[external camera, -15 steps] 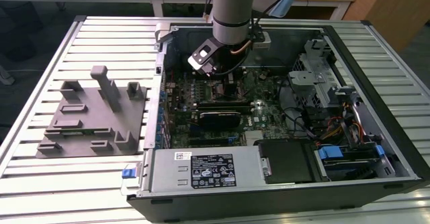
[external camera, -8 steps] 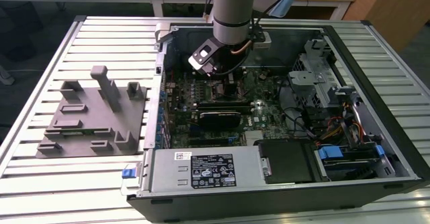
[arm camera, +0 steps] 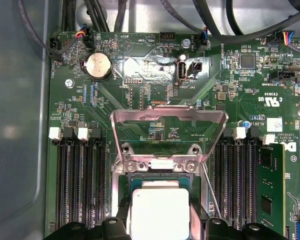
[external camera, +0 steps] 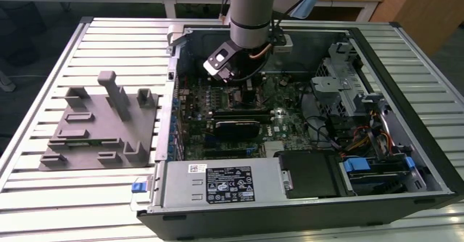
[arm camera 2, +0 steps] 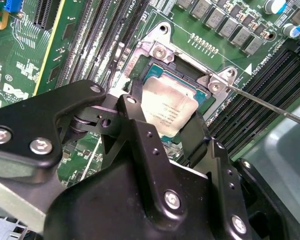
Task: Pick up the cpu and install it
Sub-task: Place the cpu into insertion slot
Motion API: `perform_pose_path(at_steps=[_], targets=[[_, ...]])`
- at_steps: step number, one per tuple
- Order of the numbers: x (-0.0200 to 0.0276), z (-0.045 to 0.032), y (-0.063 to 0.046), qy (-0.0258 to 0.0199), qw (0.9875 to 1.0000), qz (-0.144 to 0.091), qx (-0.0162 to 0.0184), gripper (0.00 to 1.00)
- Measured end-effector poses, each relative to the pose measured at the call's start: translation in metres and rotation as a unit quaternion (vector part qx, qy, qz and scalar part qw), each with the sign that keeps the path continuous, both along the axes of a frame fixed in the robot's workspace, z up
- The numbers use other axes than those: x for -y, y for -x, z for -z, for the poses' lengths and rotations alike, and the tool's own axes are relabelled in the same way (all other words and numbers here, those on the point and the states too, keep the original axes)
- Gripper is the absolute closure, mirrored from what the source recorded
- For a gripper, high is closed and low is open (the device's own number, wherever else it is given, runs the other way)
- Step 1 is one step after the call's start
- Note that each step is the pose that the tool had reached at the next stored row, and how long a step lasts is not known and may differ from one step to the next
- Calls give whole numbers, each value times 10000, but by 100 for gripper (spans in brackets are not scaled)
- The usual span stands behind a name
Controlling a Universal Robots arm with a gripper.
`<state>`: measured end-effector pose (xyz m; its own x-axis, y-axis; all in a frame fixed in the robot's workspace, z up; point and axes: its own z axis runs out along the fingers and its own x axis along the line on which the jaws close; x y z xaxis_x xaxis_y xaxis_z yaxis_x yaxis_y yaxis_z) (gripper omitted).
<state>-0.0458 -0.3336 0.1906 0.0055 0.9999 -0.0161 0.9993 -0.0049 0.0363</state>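
Gripper (arm camera 2: 166,119) fingers sit against two opposite edges of the cpu (arm camera: 160,210), narrowed to its width, so I read it as clamped on the chip. The cpu lies flat directly over the socket (arm camera: 121,186); I can't tell whether it is seated or a touch above the bed.

Taking the exterior view as a clock face centred on the computer case (external camera: 305,215), the arm works at about 11 o'clock inside it. The grey fixture tray (external camera: 101,128) sits on the desk (external camera: 73,209) at 9 o'clock, well apart.

The load plate (arm camera: 165,111) is swung open and its lever (arm camera 2: 262,102) stands free to one side, so nothing seems to block the way down.

To do this step well, I judge the chip must be level and square, with its edges parallel to the socket walls. I want a slow, straight descent with no sideways push, since the contacts below would likely bend under any scrape.
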Motion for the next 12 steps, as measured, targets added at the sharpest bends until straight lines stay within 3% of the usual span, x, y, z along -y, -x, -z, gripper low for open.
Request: perform_pose_path(at_steps=[12], targets=[[0, -2, 0, 0, 10000, 1, 0, 39]])
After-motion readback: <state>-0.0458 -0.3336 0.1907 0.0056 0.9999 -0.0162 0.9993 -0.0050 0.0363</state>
